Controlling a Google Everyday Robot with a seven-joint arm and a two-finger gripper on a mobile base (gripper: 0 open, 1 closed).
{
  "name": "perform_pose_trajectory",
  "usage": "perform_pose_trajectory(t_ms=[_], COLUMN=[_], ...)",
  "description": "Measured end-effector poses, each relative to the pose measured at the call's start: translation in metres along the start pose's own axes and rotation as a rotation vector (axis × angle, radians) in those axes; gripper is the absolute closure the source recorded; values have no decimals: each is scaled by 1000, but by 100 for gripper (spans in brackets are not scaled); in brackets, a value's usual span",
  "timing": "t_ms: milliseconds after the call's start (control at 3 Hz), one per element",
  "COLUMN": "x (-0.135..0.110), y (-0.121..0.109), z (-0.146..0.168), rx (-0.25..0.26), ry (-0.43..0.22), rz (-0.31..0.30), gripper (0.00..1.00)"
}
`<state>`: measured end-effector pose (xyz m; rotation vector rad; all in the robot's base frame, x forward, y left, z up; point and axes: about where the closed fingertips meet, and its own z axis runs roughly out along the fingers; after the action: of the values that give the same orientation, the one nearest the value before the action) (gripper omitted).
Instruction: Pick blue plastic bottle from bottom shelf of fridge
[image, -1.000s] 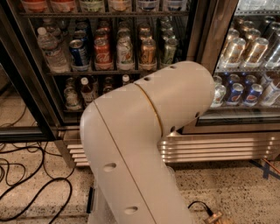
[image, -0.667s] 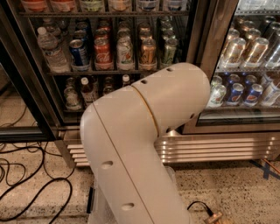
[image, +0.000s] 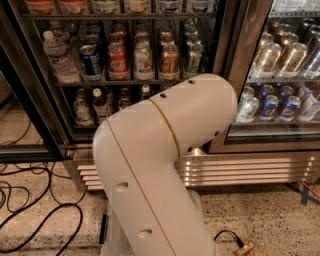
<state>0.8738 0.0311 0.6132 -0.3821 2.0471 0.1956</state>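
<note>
The fridge (image: 231, 45) is a black-framed cooler straight ahead, seemingly with its door open. Its bottom shelf (image: 84, 125) holds a row of small white-capped bottles (image: 100, 102). I cannot pick out a blue plastic bottle among them. The shelf above holds upright drink cans (image: 119, 61) and a clear water bottle (image: 59, 59). The cream-coloured arm (image: 165, 150) fills the middle of the view and hides the right part of the bottom shelf. The gripper is out of view, hidden behind the arm's elbow.
A second cooler (image: 280, 100) with cans stands at the right behind glass. A ribbed steel grille (image: 250, 170) runs along the base. A dark door frame (image: 30, 110) stands at the left. Black cables (image: 30, 205) lie on the speckled floor at the left.
The arm's elbow has shifted slightly to the left. The fridge and its contents have not moved.
</note>
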Motion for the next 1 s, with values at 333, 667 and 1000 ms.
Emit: perform_pose_trajectory(t_ms=[333,667,1000], x=[0,0,0], y=[0,0,0], z=[0,0,0], rx=[0,0,0], ry=[0,0,0], rz=[0,0,0], gripper=[78,99,100])
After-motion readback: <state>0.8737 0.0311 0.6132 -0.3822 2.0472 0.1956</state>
